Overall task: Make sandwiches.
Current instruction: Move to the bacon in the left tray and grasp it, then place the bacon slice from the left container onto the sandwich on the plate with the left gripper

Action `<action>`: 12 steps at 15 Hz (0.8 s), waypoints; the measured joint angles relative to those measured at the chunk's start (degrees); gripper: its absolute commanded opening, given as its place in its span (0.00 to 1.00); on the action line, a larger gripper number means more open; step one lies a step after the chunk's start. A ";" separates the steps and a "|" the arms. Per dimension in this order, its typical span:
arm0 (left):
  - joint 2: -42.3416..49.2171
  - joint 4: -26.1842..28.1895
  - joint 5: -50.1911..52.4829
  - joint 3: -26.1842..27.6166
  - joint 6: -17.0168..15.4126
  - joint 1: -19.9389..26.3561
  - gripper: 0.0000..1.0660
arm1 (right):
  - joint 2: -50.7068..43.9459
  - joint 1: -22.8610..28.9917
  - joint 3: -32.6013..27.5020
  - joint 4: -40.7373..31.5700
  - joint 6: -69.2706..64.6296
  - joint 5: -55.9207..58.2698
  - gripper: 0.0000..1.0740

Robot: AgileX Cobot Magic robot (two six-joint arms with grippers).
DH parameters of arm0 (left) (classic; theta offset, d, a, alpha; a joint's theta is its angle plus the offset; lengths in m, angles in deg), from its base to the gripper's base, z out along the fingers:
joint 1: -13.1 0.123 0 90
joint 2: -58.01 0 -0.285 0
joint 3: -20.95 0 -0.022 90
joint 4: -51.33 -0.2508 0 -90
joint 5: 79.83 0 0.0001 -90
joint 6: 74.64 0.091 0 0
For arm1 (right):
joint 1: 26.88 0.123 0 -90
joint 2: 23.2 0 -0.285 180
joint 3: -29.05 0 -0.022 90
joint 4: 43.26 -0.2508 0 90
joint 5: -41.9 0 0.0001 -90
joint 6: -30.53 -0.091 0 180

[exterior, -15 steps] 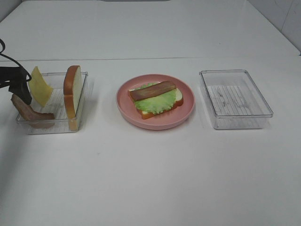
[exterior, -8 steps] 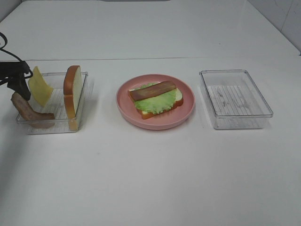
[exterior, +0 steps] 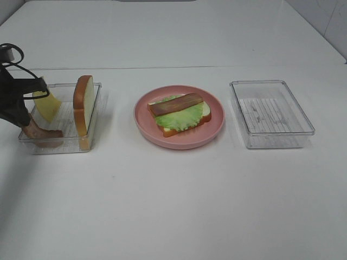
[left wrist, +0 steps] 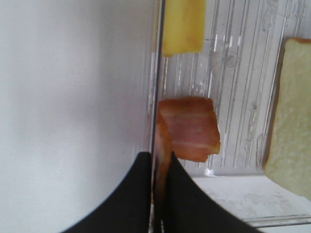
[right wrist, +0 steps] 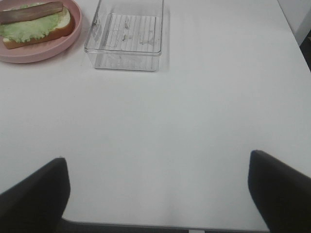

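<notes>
Pinching the spare bacon [left wrist: 189, 128]: left gripper [left wrist: 159, 156] has its jaws almost together on the strip's end, right at the left tray [exterior: 59, 149] wall, far left of the high view. Likely pick point because that end sticks up by the rim, leaving room for a jaw each side. Wrist view shows the grip, and the wall edge running in between the jaws too, so can't rule out the wall being caught with it. High view doesn't resolve the grip but gives the layout: cheese [exterior: 46, 105] leaning and bread slice [exterior: 83, 108] on edge in the same tray, both easy to nip. Stack [exterior: 179, 111] sits on the plate [exterior: 179, 143] at centre: bread, lettuce, one bacon strip, no top slice. Right gripper [right wrist: 156, 158] is wide open, holding nothing, over bare counter [right wrist: 194, 121], near the right tray [exterior: 271, 82].
</notes>
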 measured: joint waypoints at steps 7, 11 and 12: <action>-0.06 -3.84 -9.57 7.96 -4.98 0.00 0.00 | 0.00 0.00 0.00 0.00 0.00 0.00 0.90; -0.06 -1.09 -20.91 18.05 -5.04 -0.52 0.00 | 0.00 0.00 0.00 0.00 0.00 0.00 0.90; -0.06 -1.03 -22.12 19.48 -5.04 -0.80 0.00 | 0.00 0.00 0.00 0.00 0.00 0.00 0.90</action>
